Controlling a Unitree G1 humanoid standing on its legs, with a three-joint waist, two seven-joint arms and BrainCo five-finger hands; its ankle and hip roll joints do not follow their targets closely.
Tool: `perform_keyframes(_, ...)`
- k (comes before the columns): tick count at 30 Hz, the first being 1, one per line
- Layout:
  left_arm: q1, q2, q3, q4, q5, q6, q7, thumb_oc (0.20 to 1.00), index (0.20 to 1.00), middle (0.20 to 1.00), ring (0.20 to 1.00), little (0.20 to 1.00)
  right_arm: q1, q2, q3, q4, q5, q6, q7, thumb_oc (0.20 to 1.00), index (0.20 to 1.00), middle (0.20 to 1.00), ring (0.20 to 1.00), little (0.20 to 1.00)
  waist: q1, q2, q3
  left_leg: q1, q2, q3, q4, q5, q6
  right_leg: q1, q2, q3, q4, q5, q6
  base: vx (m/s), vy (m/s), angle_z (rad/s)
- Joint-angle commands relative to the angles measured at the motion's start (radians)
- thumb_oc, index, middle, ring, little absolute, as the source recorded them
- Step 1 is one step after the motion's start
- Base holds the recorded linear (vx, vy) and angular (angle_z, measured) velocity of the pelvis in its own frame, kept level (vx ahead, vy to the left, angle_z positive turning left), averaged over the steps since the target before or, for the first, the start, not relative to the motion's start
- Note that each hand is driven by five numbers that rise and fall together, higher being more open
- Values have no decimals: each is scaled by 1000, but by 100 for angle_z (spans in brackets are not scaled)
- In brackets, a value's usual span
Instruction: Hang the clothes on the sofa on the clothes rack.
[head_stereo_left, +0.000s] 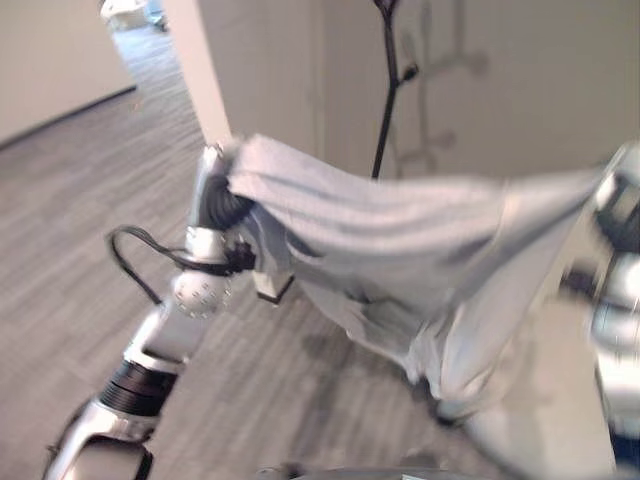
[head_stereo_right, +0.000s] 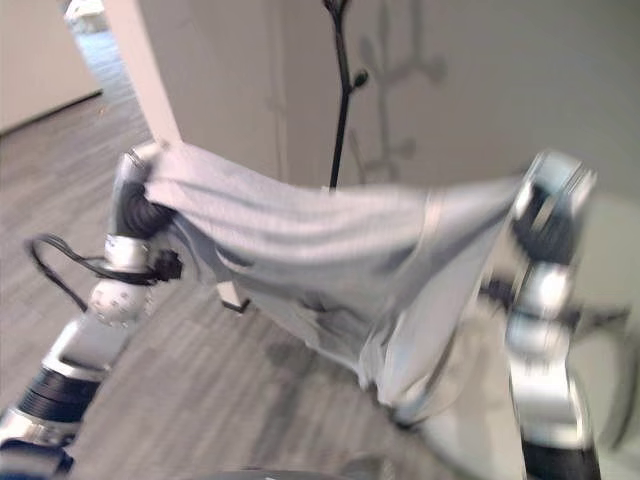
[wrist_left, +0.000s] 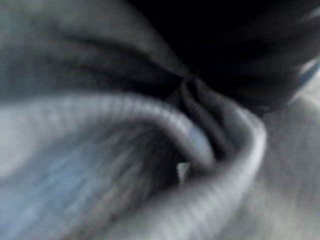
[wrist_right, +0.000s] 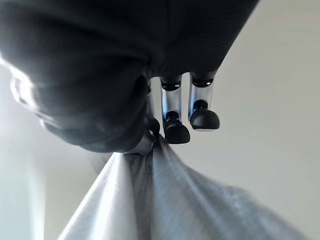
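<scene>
The garment hangs stretched between the left hand and the right hand, each gripping one end, its middle sagging below them. The rack stands behind the garment, between the hands, nearer the left one, against the wall.

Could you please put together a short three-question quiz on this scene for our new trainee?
1. True or false: the grey garment lies flat on the floor.
2. What holds the garment's two ends?
3. The dark clothes rack stands: A) behind the garment, B) beside the right arm, C) on the sofa.

Key:
1. False; it hangs stretched in the air.
2. The left hand and the right hand, one end each.
3. A.
</scene>
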Motion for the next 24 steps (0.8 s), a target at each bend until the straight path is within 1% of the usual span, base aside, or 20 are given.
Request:
perform_keyframes(1,29,-70,96,4,47,-22,24,200,200,200,200,200,-4,-48,47,145,14,35,-95,200,200,200,200,200,-9,-65,-3,47,121,-124,-182,227,-138,396,291,-95,-462,-124,-22,260,451,70)
perform_keyframes(2,-25,-65,64,37,77,-26,3,200,200,200,200,200,-65,-86,56,166,9,42,-109,200,200,200,200,200,-8,-78,-18,39,85,-127,-182,228,-148,403,382,-128,-575,-184,-39,250,329,24)
perform_keyframes(3,-67,-76,53,71,80,-25,3,200,200,200,200,200,-119,-104,81,185,14,38,-114,200,200,200,200,200,1,-79,-25,35,87,-119,-182,232,-166,421,422,-150,-705,-250,-82,174,100,22)
perform_keyframes(4,-91,-86,51,92,84,-23,0,200,200,200,200,200,-143,-112,97,195,8,41,-111,200,200,200,200,200,8,-74,-32,37,95,-110,-182,235,-181,435,444,-168,-798,-284,-121,120,-38,42)
perform_keyframes(5,-103,-92,51,103,89,-21,-5,200,200,200,200,200,-156,-117,105,193,0,44,-103,200,200,200,200,200,12,-70,-39,46,97,-105,-182,231,-186,438,452,-175,-860,-299,-137,158,-54,43)
perform_keyframes(6,-120,-110,61,124,91,-18,-15,200,200,200,200,200,-167,-118,121,191,-19,49,-85,200,200,200,200,200,16,-63,-49,60,99,-105,-182,214,-193,431,446,-188,-950,-282,-137,164,-23,20)
perform_keyframes(7,-125,-117,67,134,93,-17,-16,200,200,200,200,200,-171,-120,128,189,-30,52,-75,200,200,200,200,200,13,-58,-51,68,103,-106,-182,203,-195,420,434,-191,-982,-251,-123,244,-58,-14)
perform_keyframes(8,-134,-128,78,147,92,-13,-11,200,200,200,200,200,-169,-121,136,186,-43,56,-61,200,200,200,200,200,0,-54,-42,89,110,-108,-182,181,-199,375,387,-184,-1003,-170,-84,243,-104,5)
perform_keyframes(9,-138,-132,82,154,90,-13,-9,200,200,200,200,200,-166,-123,135,186,-49,61,-57,200,200,200,200,200,-9,-55,-35,105,116,-99,-182,171,-199,346,346,-189,-1023,-118,-65,246,-69,87)
perform_keyframes(10,-136,-135,88,161,90,-12,-8,200,200,200,200,200,-160,-122,130,185,-54,67,-54,200,200,200,200,200,-15,-56,-28,119,110,-108,-182,154,-197,343,317,-176,-1053,-85,-39,201,-95,97)
perform_keyframes(11,-134,-136,92,163,92,-12,-8,200,200,200,200,200,-154,-121,124,187,-55,69,-54,200,200,200,200,200,-19,-59,-25,130,112,-100,-182,150,-199,334,295,-182,-1075,-68,-36,225,-73,67)
perform_keyframes(12,-127,-140,95,172,90,-9,-7,200,200,200,200,200,-143,-115,113,186,-55,74,-55,200,200,200,200,200,-22,-63,-21,150,107,-107,-182,134,-199,344,275,-169,-1112,-43,-19,247,-136,14)
perform_keyframes(14,-114,-143,96,187,84,-6,-7,200,200,200,200,200,-109,-105,90,176,-67,86,-55,200,200,200,200,200,-25,-72,-14,182,100,-110,-182,121,-198,373,243,-148,-1159,-14,-6,279,-159,68)
perform_keyframes(15,-101,-142,101,191,86,-6,-11,200,200,200,200,200,-70,-100,60,167,-83,95,-55,200,200,200,200,200,-23,-74,-12,204,100,-111,-182,115,-201,389,213,-122,-1164,3,-1,312,-227,56)
perform_keyframes(18,-96,-141,99,197,81,-6,-5,200,200,200,200,200,-44,-98,37,151,-91,100,-60,200,200,200,200,200,-18,-76,-16,223,96,-113,-182,114,-201,405,196,-112,-1142,17,-1,201,-143,-34)
perform_keyframes(19,-95,-139,103,199,86,-5,-2,200,200,200,200,200,-40,-102,33,147,-96,96,-58,200,200,200,200,200,-15,-80,-23,228,90,-112,-182,107,-202,418,198,-114,-1148,9,0,246,-236,-83)
perform_keyframes(20,-77,-138,108,184,88,-4,-7,200,200,200,200,200,-11,-101,19,127,-102,84,-41,200,200,200,200,200,-1,-94,-42,245,85,-118,-181,91,-212,450,207,-135,-1175,0,2,309,-313,-74)
perform_keyframes(21,-62,-142,115,171,77,-2,-7,200,200,200,200,200,5,-97,9,114,-98,79,-38,200,200,200,200,200,3,-94,-42,247,87,-123,-173,95,-220,461,216,-144,-1180,-2,2,268,-323,-95)
perform_keyframes(22,-52,-144,121,168,69,-5,-7,200,200,200,200,200,13,-98,2,108,-96,75,-35,200,200,200,200,200,7,-96,-36,238,96,-126,-149,101,-227,472,224,-148,-1187,-7,-1,116,-226,-66)
perform_keyframes(24,-45,-145,133,165,50,-8,-8,200,200,200,200,200,22,-108,-10,104,-86,63,-29,200,200,200,200,200,16,-102,-37,214,128,-128,-85,109,-249,507,240,-168,-1218,-22,-6,65,-183,-44)
